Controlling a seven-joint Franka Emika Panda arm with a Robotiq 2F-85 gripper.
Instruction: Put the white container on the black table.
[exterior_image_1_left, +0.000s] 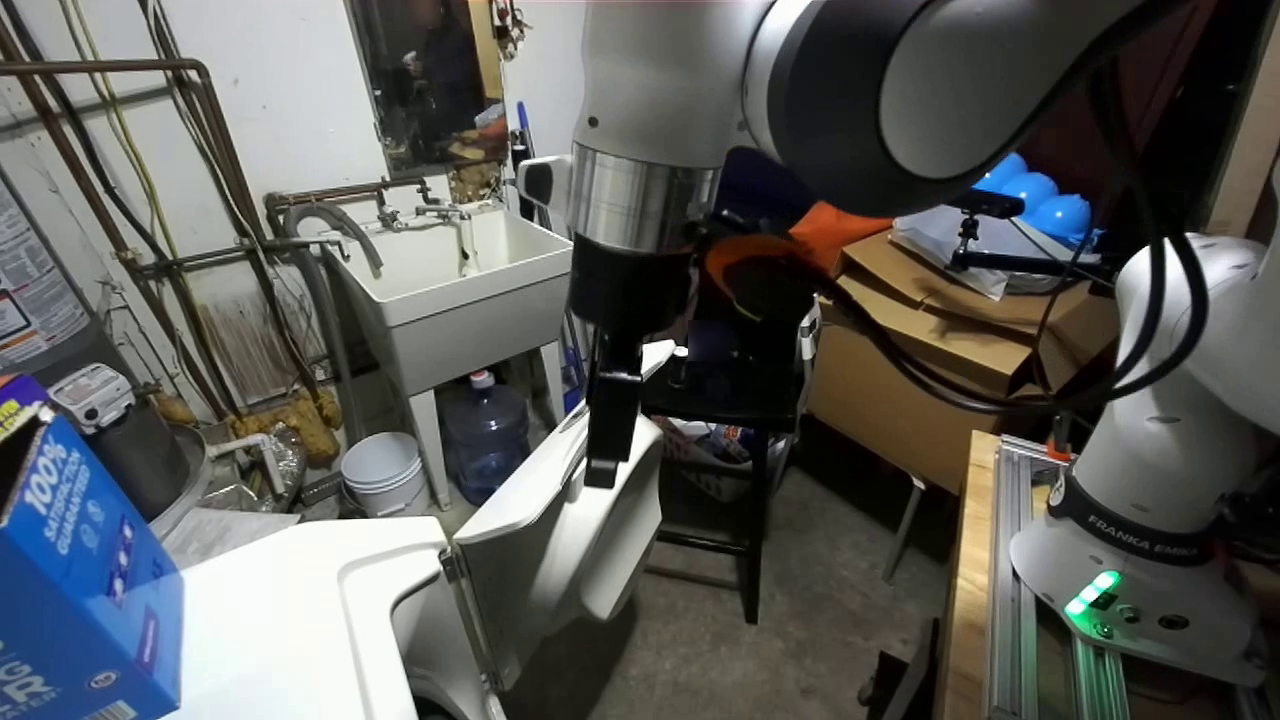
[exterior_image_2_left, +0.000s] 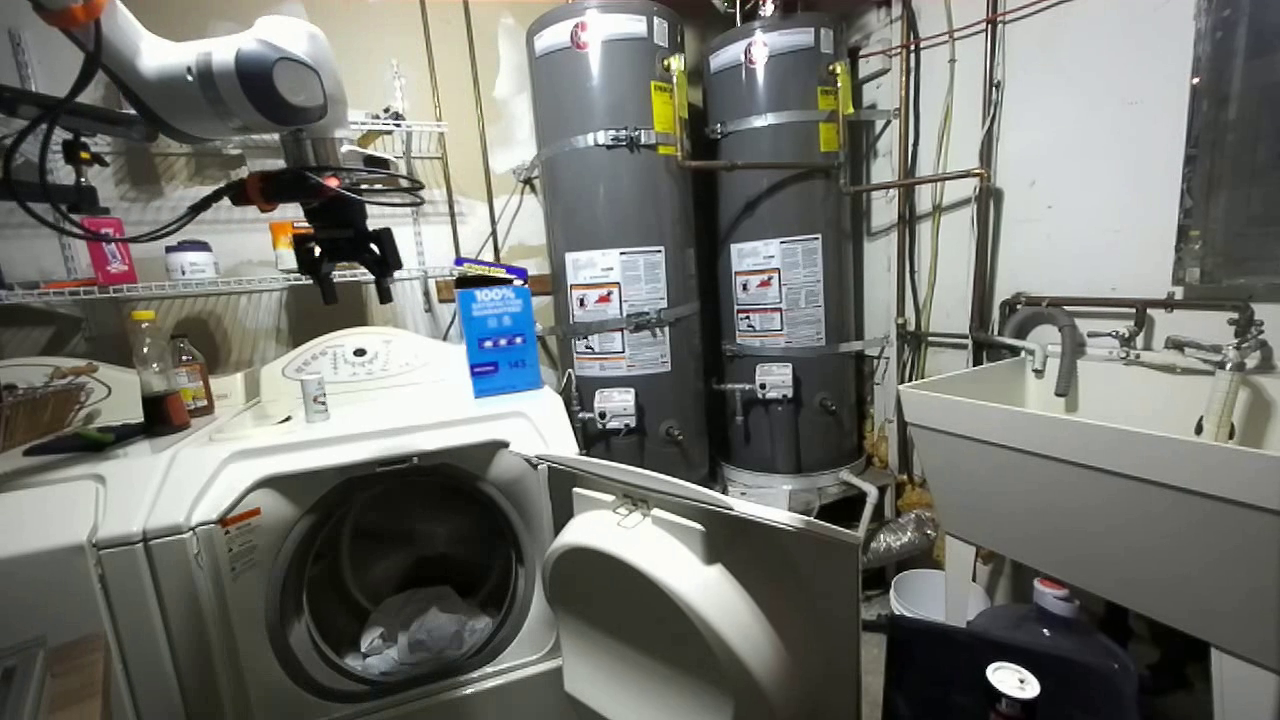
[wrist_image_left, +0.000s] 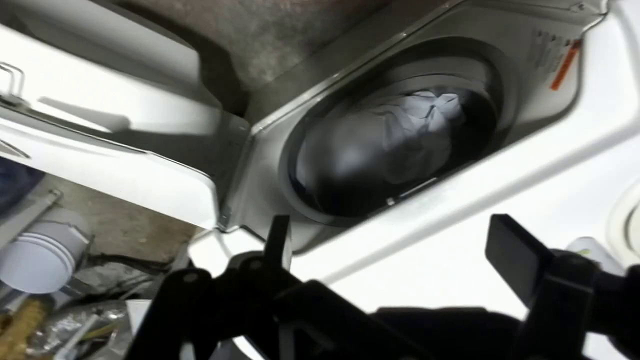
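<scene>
Gripper (wrist_image_left: 391, 235) stands nearest the wrist camera, its fingers (wrist_image_left: 515, 260) spread wide, nothing held, positioned above the front-loading laundry machine (exterior_image_2_left: 440, 425). White canister (exterior_image_2_left: 314, 398), taken to be the task's container, stands upright on top of the machine, in front of its control panel (exterior_image_2_left: 400, 365). Black bench (exterior_image_1_left: 730, 395) lies beyond the machine's open door (exterior_image_1_left: 560, 570); a white-capped bottle (exterior_image_1_left: 679, 372) stands on it, part in the task not established.

Step in hand, as judged: approach to the canister, grasp not yet made. Next move calls for centring the gripper over the canister, descending with a finger either side, and closing firmly. Later carriage should clear the open door.

Views compared: the wrist view shows the canister atop the machine, partly hidden by a finger, and no bench. In an exterior view the bench (exterior_image_1_left: 730, 395) beyond the machine shows plainly, the canister not at all. In an exterior view a dark surface (exterior_image_2_left: 930, 665) past the machine's door may be that bench; unconfirmed. Crumpled white load (exterior_image_2_left: 430, 625) in the drum (exterior_image_2_left: 420, 540) shows there and in the wrist view.
</scene>
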